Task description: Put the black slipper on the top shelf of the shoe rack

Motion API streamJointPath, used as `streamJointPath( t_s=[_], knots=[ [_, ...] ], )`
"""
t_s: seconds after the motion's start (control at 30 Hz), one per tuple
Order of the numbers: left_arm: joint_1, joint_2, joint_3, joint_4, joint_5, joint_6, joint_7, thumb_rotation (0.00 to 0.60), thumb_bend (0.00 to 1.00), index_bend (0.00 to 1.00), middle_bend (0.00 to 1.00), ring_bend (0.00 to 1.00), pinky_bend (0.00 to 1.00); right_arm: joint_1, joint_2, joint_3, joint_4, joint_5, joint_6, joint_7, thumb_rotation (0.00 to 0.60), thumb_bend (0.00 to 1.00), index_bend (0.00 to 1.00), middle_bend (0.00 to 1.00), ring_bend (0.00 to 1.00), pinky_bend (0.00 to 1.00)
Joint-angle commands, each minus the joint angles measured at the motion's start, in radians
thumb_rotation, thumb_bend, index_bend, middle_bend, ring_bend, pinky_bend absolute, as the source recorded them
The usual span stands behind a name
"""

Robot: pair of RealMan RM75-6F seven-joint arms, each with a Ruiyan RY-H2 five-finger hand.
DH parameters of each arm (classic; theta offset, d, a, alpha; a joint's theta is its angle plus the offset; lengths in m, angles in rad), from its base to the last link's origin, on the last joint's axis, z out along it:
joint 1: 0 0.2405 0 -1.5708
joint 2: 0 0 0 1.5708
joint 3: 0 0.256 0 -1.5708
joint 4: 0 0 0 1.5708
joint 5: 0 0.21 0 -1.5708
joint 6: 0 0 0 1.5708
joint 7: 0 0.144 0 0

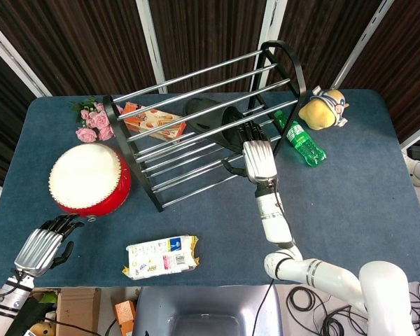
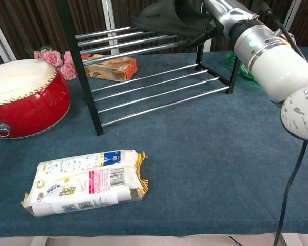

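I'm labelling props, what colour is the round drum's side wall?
Red, under a cream skin; the round drum shows it best in the chest view.

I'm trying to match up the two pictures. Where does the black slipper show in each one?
Head view: the black slipper lies on the shoe rack's top bars, just above the right hand.
Chest view: the slipper is at the top edge, center, above the lower bars.
Shared landmark: the red drum, left of the shoe rack.
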State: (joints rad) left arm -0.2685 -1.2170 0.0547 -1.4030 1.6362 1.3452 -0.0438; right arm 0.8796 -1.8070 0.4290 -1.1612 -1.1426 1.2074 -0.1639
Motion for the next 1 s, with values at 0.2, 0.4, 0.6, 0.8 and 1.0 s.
streamJointPath(
  t_s=[0.2, 0.4, 0.6, 0.8, 1.0],
  knots=[
    [-0.003, -0.001, 0.003, -0.004, -0.001, -0.01, 0.008, 0.6, 0.56, 0.3, 0.19, 0.18, 0.35, -0.064, 0.094, -0.054, -0.187, -0.028, 0.033, -0.094, 0.6, 0.1, 0.0, 0.0, 0.0, 0.11],
    [-0.002, 0.0, 0.002, -0.006, -0.004, -0.01, 0.009, 0.6, 0.56, 0.3, 0.19, 0.18, 0.35, -0.137, 0.155, -0.145, -0.312, -0.159, 0.147, -0.153, 0.6, 0.1, 0.0, 0.0, 0.0, 0.13],
    [-0.004, 0.002, 0.003, -0.011, -0.007, -0.018, 0.013, 0.6, 0.56, 0.3, 0.19, 0.18, 0.35, -0.209, 0.155, -0.241, -0.282, -0.4, 0.35, -0.163, 0.6, 0.22, 0.02, 0.57, 0.68, 0.74],
    [-0.005, 0.004, 0.0, -0.015, -0.019, -0.027, 0.015, 0.6, 0.56, 0.3, 0.19, 0.18, 0.35, -0.248, 0.188, -0.23, -0.412, -0.307, 0.293, -0.3, 0.6, 0.45, 0.05, 0.82, 0.94, 0.95],
    [-0.005, 0.006, 0.001, -0.019, -0.018, -0.028, 0.016, 0.6, 0.56, 0.3, 0.19, 0.18, 0.35, -0.261, 0.253, -0.157, -0.577, -0.05, 0.192, -0.49, 0.6, 0.49, 0.0, 0.84, 0.95, 0.96]
  ],
)
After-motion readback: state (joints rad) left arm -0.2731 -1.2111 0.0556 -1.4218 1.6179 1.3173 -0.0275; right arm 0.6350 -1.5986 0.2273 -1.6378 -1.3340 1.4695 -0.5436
